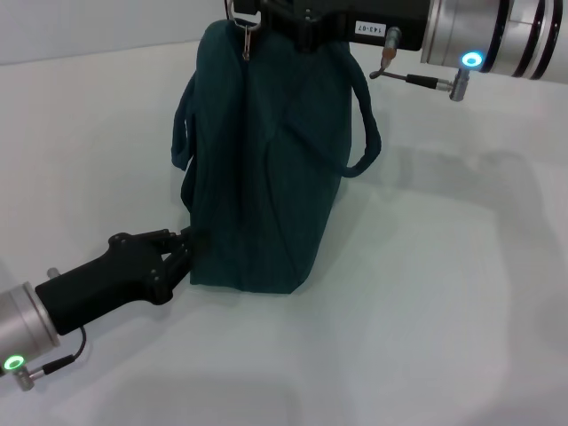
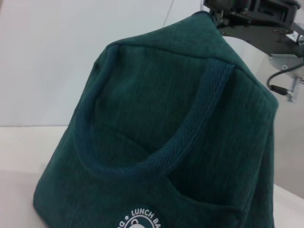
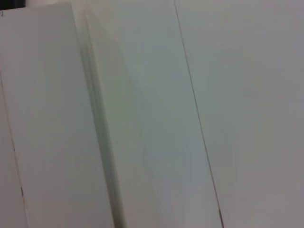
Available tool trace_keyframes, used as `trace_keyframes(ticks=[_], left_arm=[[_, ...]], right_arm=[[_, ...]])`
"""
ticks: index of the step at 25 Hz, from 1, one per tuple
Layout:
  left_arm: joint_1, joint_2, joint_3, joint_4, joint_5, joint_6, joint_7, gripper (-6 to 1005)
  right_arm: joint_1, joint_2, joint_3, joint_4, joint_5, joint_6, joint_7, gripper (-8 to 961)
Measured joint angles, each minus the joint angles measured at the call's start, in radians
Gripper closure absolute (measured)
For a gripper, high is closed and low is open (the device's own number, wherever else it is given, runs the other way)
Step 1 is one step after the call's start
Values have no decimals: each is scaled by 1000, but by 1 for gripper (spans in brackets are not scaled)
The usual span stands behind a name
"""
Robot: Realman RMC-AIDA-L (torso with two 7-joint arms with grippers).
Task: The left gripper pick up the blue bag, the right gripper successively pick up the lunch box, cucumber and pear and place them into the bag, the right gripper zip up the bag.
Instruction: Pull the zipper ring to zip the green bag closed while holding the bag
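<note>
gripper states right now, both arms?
Left gripper: shut on the blue bag's lower corner.
Right gripper: at the bag's top by the zipper pull; cannot be told.

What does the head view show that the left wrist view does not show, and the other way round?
Only the head view shows the left gripper at the bag's lower edge and the metal ring pull at the bag's top. Only the left wrist view shows the white logo reading "LUNCH BA". Both views show the blue bag standing closed, one of its rope-like handles, and the right gripper at the bag's top.
</note>
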Motion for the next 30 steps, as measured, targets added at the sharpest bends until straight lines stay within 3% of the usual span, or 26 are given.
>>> trace_keyframes(ticks=[9,30], left_arm=[[-7,-2,2,-40,-94,-22,48,926],[5,2,37,-40,-73,53,174,855]], right_arm=[[0,0,15,-8,3,1,-1,940],[-8,-3,54,-1,-6,37,-53,939]])
